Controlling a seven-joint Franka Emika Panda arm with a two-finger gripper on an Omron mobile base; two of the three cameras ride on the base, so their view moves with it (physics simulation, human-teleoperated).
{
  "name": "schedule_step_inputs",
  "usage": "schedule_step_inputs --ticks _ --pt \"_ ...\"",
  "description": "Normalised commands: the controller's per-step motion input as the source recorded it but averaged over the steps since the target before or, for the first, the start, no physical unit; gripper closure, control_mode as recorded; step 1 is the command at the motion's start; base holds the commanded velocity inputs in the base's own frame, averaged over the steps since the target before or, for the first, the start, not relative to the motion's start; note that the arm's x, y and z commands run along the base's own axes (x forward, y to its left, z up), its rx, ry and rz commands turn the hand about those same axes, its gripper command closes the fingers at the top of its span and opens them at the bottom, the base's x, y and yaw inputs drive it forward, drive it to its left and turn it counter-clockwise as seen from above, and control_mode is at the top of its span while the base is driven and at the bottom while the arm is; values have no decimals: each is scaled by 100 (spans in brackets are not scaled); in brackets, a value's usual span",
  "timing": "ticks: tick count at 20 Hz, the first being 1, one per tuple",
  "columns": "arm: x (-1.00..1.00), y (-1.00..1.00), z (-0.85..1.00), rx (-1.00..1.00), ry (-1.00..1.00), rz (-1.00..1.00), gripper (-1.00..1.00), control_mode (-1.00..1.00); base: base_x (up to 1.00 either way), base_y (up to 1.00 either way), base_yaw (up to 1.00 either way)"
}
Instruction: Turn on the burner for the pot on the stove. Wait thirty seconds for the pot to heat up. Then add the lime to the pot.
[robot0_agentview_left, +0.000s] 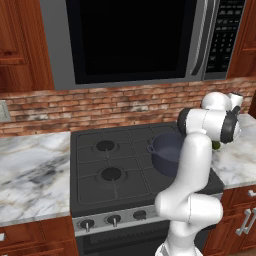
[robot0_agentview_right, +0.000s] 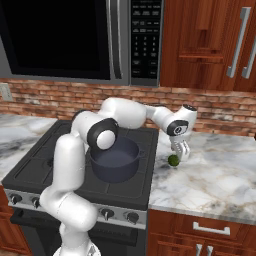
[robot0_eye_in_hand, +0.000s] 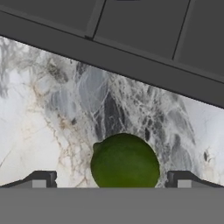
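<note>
The lime (robot0_eye_in_hand: 125, 161) is a small bright green fruit lying on the marble counter just right of the stove (robot0_agentview_right: 35, 167). My gripper (robot0_agentview_right: 181, 153) hangs open right over the lime (robot0_agentview_right: 173, 160). In the hand view the gripper (robot0_eye_in_hand: 111, 181) has one dark fingertip (robot0_eye_in_hand: 40, 179) on either side of the fruit, neither touching it. The dark blue-grey pot (robot0_agentview_right: 116, 161) stands lidless on the stove's front right burner, left of the lime. From the left base view the pot (robot0_agentview_left: 167, 150) is partly hidden behind my arm, and a sliver of the lime (robot0_agentview_left: 216, 145) peeks out beside my elbow.
Dark knobs (robot0_agentview_right: 106, 213) line the stove's silver front strip. A microwave (robot0_agentview_right: 75, 40) hangs above the cooktop, with a brick wall (robot0_agentview_left: 100, 107) behind. Marble counter (robot0_agentview_right: 220, 175) stretches right of the lime, and more counter (robot0_agentview_left: 30, 175) lies left of the stove (robot0_agentview_left: 110, 165).
</note>
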Motion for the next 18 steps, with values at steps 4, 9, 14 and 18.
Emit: schedule_step_inputs --ticks 4,9,14,18 --pt "9 6 -12 0 4 0 -100 -100 0 0 0" --pt "16 3 -23 0 2 0 -100 -100 0 0 0" --pt "3 0 -21 0 5 0 -100 -100 0 0 0" --pt "0 0 -15 1 5 0 -100 -100 0 0 0"
